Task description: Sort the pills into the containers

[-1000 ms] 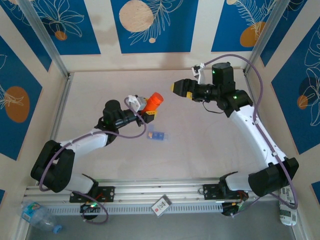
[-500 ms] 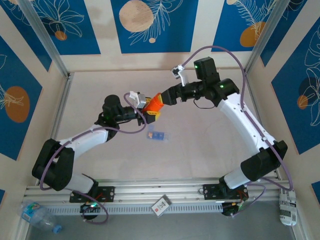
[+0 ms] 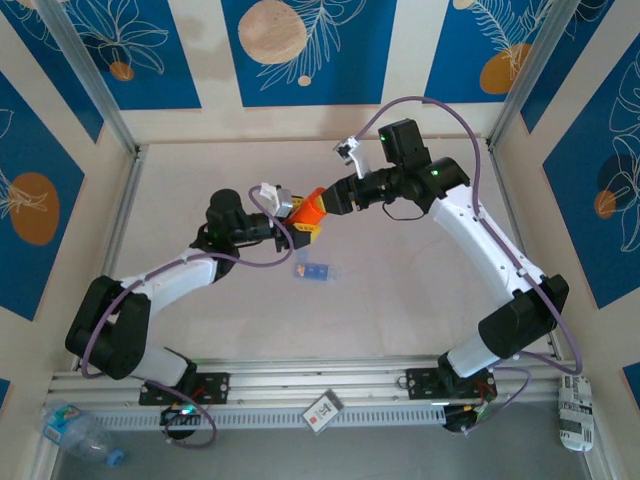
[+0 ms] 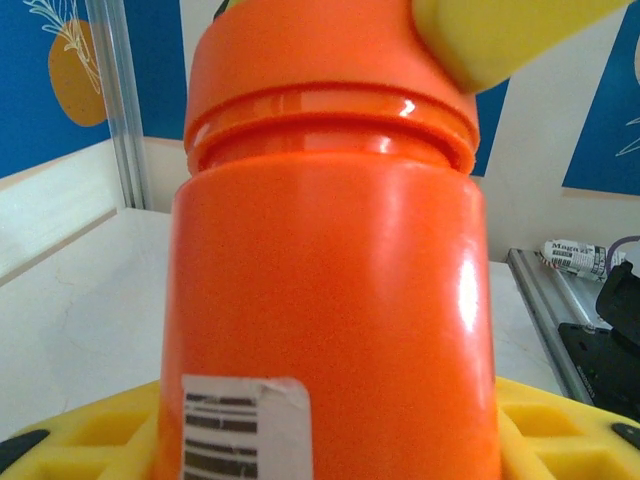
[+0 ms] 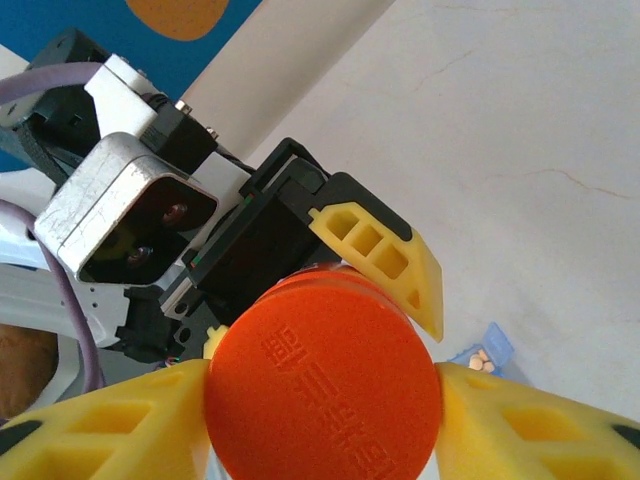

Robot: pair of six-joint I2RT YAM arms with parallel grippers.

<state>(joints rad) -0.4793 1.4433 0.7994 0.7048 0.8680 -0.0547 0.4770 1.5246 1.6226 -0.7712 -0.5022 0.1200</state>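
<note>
Grip report: my left fingers (image 3: 300, 230) were clamped on the body of the orange bottle (image 3: 308, 210), holding it tilted above the bench (image 3: 400, 290). My right fingers (image 3: 334, 196) were closing on its cap (image 5: 325, 385), not yet gripping it. The containers (image 3: 313, 271) lay on the bench near the left fingers, on their base side, touching neither pair. I could make out pills (image 5: 479, 360) inside.
</note>
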